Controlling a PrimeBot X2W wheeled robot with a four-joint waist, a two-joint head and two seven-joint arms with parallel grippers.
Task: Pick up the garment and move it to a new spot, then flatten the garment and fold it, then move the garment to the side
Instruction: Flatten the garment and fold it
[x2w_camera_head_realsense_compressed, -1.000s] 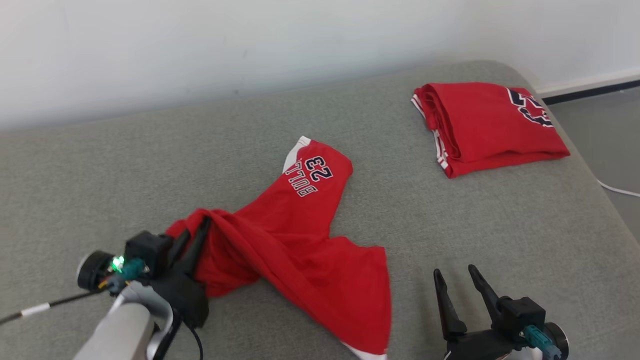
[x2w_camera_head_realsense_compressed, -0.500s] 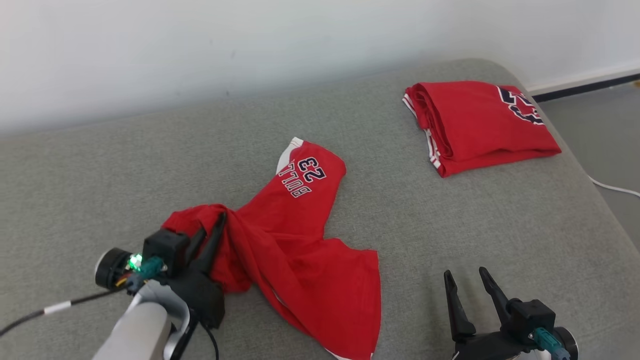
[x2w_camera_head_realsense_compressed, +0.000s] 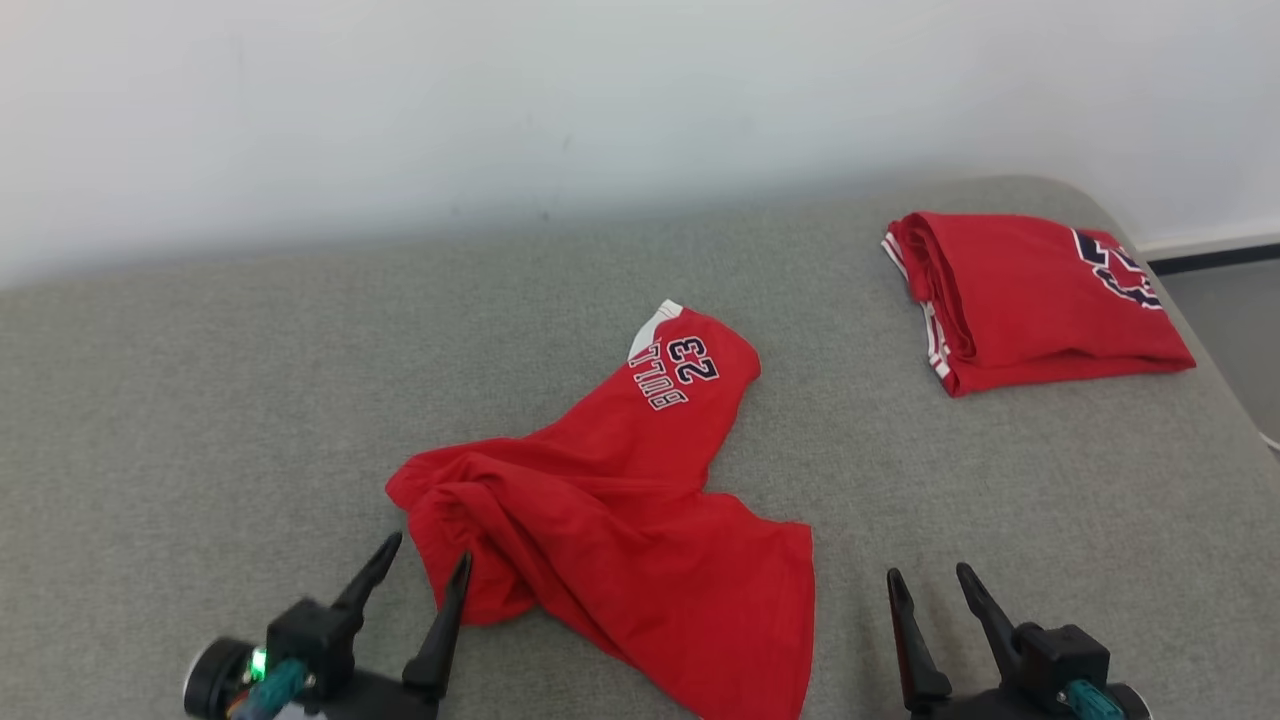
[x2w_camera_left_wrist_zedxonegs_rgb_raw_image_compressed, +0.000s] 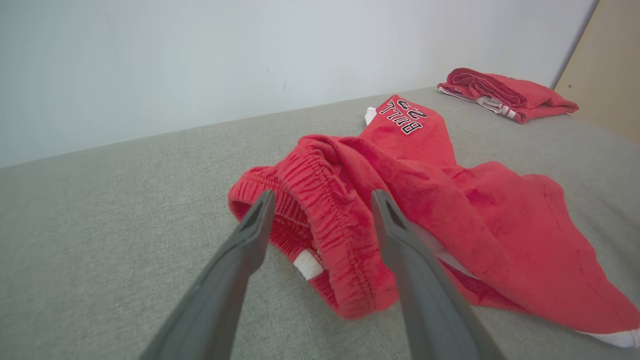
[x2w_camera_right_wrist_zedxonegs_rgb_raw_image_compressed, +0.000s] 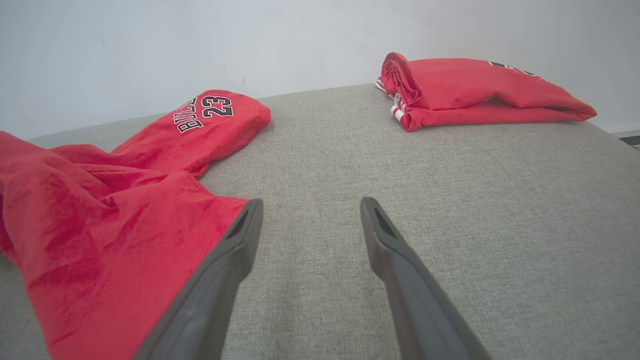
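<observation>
Garment (x2w_camera_head_realsense_compressed: 620, 500) lies crumpled; left pincer (x2w_camera_head_realsense_compressed: 430, 547), spread, perhaps brushes it; right pincer (x2w_camera_head_realsense_compressed: 926, 570) spread.

My head camera looks forward and down from above onto the grey woven cushion (x2w_camera_head_realsense_compressed: 200, 400), toward the white wall (x2w_camera_head_realsense_compressed: 600, 100). My left wrist camera sits low, close behind the crumpled red shorts numbered 23 (x2w_camera_left_wrist_zedxonegs_rgb_raw_image_compressed: 425, 190); my right wrist camera skims low farther right. All three share the shorts and the folded red garment (x2w_camera_head_realsense_compressed: 1030, 300).
</observation>
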